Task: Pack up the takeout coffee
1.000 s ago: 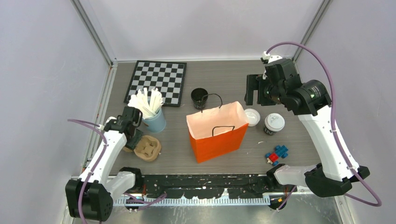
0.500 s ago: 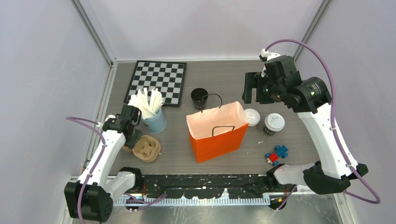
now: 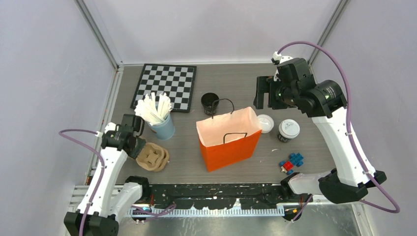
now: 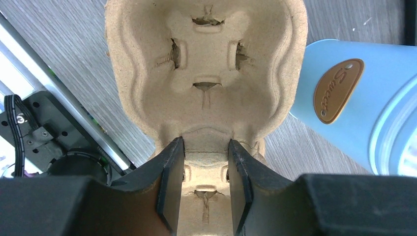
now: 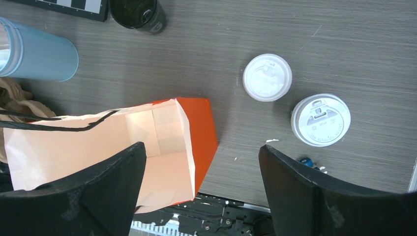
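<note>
You have the capped cup (image 5: 320,120) standing on the table (image 5: 344,44) under your right gripper (image 5: 201,189), just ahead of one finger. A white lid (image 5: 267,77) lies a little further ahead, close beside that cup but apart from it. You cannot tell whether a cup sits under it. The open cup (image 5: 137,14), black and uncapped, stands well ahead of the other finger, past the bag (image 5: 199,125).

Your right gripper hangs above all this with its jaws spread wide, holding nothing. The orange bag stands upright below it, mouth open and pale inside showing, more under the finger away from the capped cup.

Your left gripper (image 4: 204,189) is well apart from the cups. It is closed to a narrow gap on the pulp carrier (image 4: 206,73), its fingers (image 4: 169,187) pinching the ridge between two pockets, and the rest of the carrier reaches out ahead of them. A blue cup (image 4: 354,103) stuffed with white sticks (image 3: 153,108) stands just beside the carrier, off to one side of this gripper. A chessboard (image 3: 165,86) lies further ahead, beyond the blue cup. Some toy bricks (image 3: 291,162) lie near the capped cup, on its side toward the arm bases
</note>
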Controlling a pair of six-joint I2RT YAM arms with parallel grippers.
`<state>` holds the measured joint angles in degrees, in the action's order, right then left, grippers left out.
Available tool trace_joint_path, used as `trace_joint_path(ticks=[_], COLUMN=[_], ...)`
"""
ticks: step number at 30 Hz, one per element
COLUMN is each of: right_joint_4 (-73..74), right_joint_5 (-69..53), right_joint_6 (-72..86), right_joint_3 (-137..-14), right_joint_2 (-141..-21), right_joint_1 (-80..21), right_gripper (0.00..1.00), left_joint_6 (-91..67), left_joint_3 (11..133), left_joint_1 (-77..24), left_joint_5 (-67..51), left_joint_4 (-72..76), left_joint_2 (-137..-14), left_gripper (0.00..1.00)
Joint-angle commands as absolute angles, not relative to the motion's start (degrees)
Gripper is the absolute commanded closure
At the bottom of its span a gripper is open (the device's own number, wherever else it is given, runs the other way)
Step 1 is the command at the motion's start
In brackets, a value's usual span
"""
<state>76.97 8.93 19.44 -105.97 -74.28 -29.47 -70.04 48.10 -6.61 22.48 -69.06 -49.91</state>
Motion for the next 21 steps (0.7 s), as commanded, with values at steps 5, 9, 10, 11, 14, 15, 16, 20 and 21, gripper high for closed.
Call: trace_joint_path(ticks=[5, 9, 10, 11, 14, 15, 16, 20, 21], right_joint_4=[77.0, 77.5, 77.6, 77.7, 77.7, 77.7, 77.8, 77.7, 77.8], right_joint_5=[8.3, 8.5, 8.6, 8.8, 9.1, 8.9, 8.7, 8.7, 8.7], right_joint_6=[19.4, 19.4, 19.2, 19.1, 19.0, 19.1, 19.1, 19.0, 19.1], right_joint_3=[-107.8, -108.5, -108.6, -108.5, -107.8, -107.7, -107.5, -107.3, -107.5], right_joint_2=[-74.6, -74.8, -74.7, -74.6, -74.2, -74.1, -74.1, -74.0, -74.1], right_joint_1=[-29.7, -29.7, -29.7, -29.7, -29.7, -29.7, -29.7, -29.7, -29.6], right_gripper=[0.11, 0.11, 0.11, 0.11, 0.11, 0.11, 0.11, 0.11, 0.11], left_joint_6=[-72.9, -73.1, -73.1, -73.2, -73.1, -73.1, -73.1, -73.8, -74.0], left_joint_3=[45.4, 44.1, 43.8, 43.4, 43.2, 43.4, 43.6, 43.6, 43.7], left_joint_1=[-6.3, -6.3, -6.4, -6.3, -6.3, -6.4, -6.3, -6.3, -6.3], left_joint_5=[20.5, 20.7, 20.7, 20.6, 20.0, 19.9, 19.8, 19.4, 19.4], left_joint_4=[-65.0, -64.1, -63.7, -63.0, -61.0, -61.0, -61.0, -61.6, -61.6], left_joint_2=[-47.5, -51.1, -51.8, -52.2, -53.6, -54.0, -54.3, -54.9, -54.9], left_gripper=[0.77, 0.70, 0.68, 0.66, 0.66, 0.69, 0.71, 0.69, 0.67])
